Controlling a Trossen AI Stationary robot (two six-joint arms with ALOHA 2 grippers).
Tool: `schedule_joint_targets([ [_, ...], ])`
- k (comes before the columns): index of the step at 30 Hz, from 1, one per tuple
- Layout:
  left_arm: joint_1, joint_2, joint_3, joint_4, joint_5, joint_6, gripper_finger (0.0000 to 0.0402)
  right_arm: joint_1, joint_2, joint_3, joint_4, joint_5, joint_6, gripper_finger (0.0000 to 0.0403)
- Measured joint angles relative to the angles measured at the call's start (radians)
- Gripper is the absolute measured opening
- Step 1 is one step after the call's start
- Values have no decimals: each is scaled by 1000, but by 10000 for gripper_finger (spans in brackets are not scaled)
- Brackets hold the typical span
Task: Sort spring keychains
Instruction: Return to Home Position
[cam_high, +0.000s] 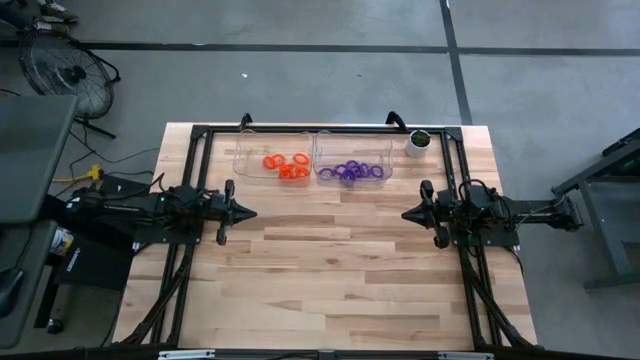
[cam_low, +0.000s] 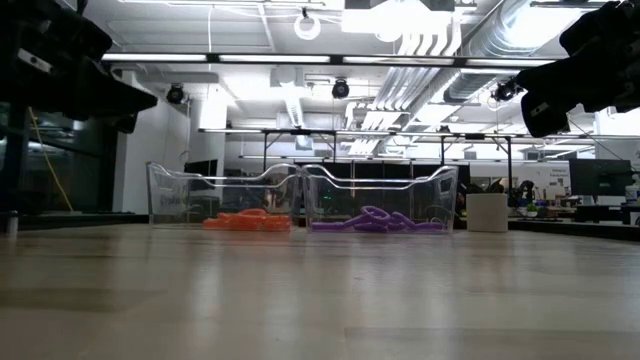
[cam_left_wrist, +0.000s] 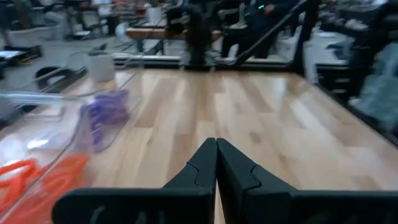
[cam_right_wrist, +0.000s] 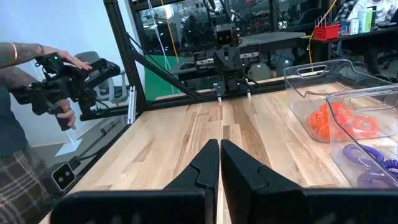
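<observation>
Far left: left claw (cam_high: 252, 213) pressed together, hovering over the desk (cam_high: 330, 280), pointing inward. Behind it, at the desk's back edge: left bin (cam_high: 240, 158) holding the orange keychains (cam_high: 286, 166) in a heap. Touching it on the right: right bin (cam_high: 320, 150) holding the purple keychains (cam_high: 352, 172). Just beside that: white cup (cam_high: 418, 143). Far right: right claw (cam_high: 405, 214), also pressed together, facing the left one, well apart.

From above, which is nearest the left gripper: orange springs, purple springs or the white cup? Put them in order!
From the left gripper:
1. Orange spring keychains, left bin.
2. Purple spring keychains, right bin.
3. White cup, far right corner.
</observation>
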Motion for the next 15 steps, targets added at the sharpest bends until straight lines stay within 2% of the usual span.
schedule_joint_targets([
  [4,0,-19,-1,6,34,1,0,0,0,0,0,0,0,12],
  [9,0,-19,-2,16,-33,3,2,0,0,0,0,0,0,12],
  [15,0,-19,-3,13,-27,2,3,0,0,0,0,0,0,12],
])
